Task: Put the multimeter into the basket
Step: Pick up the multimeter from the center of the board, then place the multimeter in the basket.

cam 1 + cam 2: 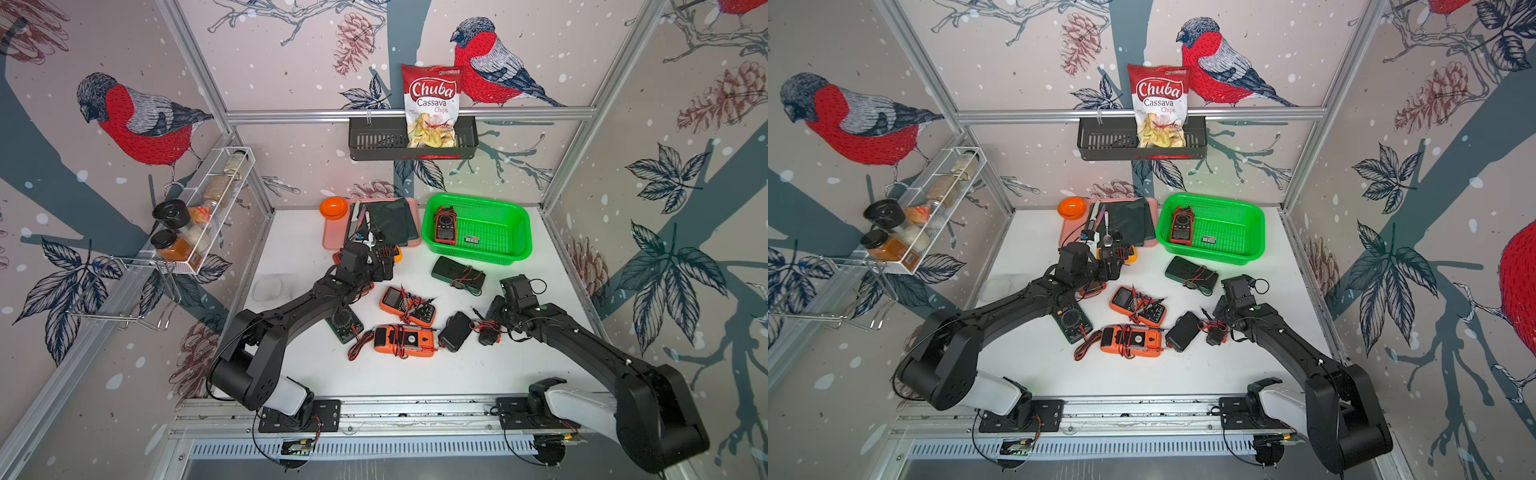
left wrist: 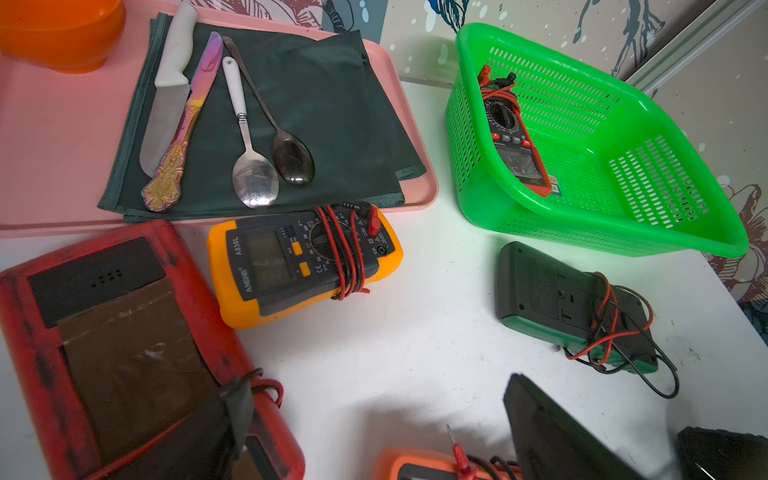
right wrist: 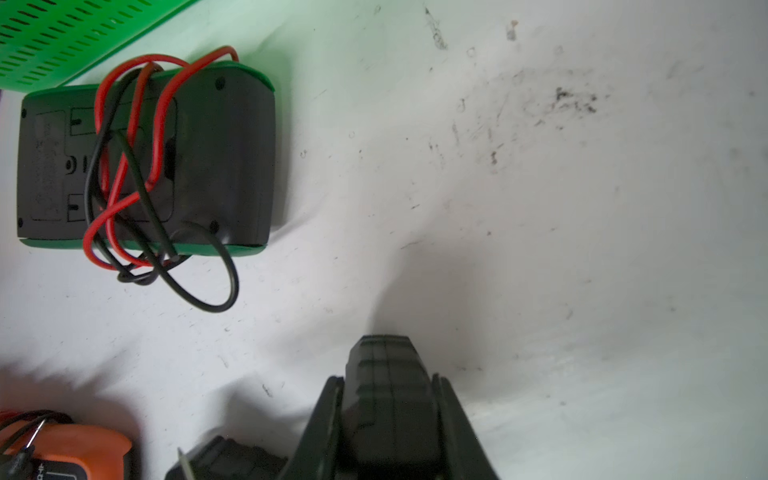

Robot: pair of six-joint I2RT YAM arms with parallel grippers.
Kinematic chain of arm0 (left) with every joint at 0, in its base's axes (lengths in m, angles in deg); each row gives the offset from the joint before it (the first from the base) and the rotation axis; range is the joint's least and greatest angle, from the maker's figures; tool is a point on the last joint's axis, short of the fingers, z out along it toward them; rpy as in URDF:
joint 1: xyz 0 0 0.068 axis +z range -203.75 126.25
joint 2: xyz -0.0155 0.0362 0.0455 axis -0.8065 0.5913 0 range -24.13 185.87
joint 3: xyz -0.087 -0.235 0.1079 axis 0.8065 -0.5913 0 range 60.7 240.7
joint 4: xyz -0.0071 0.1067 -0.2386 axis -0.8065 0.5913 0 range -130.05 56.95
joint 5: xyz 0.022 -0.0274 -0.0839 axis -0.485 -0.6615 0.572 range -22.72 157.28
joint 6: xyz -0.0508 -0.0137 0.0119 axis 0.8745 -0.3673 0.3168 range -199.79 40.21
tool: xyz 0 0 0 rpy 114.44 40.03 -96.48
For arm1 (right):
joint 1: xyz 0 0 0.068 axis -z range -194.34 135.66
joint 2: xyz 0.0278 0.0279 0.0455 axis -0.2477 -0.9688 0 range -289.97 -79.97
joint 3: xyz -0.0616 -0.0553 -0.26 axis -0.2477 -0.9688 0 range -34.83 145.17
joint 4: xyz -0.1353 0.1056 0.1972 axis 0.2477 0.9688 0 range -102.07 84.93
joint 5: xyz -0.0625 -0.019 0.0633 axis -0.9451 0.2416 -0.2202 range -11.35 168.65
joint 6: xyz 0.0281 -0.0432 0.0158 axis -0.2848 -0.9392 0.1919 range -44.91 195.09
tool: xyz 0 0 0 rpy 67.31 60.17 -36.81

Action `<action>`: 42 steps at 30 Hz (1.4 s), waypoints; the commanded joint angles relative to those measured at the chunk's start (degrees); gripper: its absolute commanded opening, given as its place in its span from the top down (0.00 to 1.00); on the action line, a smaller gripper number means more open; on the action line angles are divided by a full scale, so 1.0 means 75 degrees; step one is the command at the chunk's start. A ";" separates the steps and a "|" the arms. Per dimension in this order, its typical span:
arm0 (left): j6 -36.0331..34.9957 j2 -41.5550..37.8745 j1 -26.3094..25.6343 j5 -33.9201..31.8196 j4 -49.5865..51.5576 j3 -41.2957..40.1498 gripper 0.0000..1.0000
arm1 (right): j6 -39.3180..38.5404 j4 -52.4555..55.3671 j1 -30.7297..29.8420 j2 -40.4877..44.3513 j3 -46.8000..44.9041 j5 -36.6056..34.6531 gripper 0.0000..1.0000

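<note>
The small black multimeter (image 3: 388, 357), ribbed, sits at the white surface (image 3: 582, 249), well apart from the green basket (image 1: 524, 226). It is pinched between the jaws of the right gripper (image 3: 386, 380), which are drawn in tight against its sides. The step in hand looks like the grasp. Next comes a lift that carries its red leads (image 1: 483, 326) clear, then a carry over the rim. A red multimeter (image 1: 444, 224) lies inside. The left gripper (image 2: 376, 390) gapes wide, holding nothing.
</note>
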 commanded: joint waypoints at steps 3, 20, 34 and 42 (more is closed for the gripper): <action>-0.0025 0.0004 0.0025 -0.0083 -0.0132 0.0090 0.02 | -0.0181 0.0617 -0.0160 0.0020 0.0504 -0.0211 0.97; -0.0056 0.0114 0.0036 -0.0224 -0.0145 0.0246 0.01 | -0.2153 0.0653 -0.0474 -0.1730 0.5272 -0.3210 1.00; -0.0081 0.0213 0.0041 -0.0136 -0.0195 0.0200 0.02 | -0.2114 0.2502 0.0012 -0.7931 1.1192 -0.4916 1.00; -0.0101 0.0251 0.0064 -0.0043 -0.0236 0.0197 0.02 | -0.1759 0.2918 -0.0084 -0.9905 1.2966 -0.4826 0.92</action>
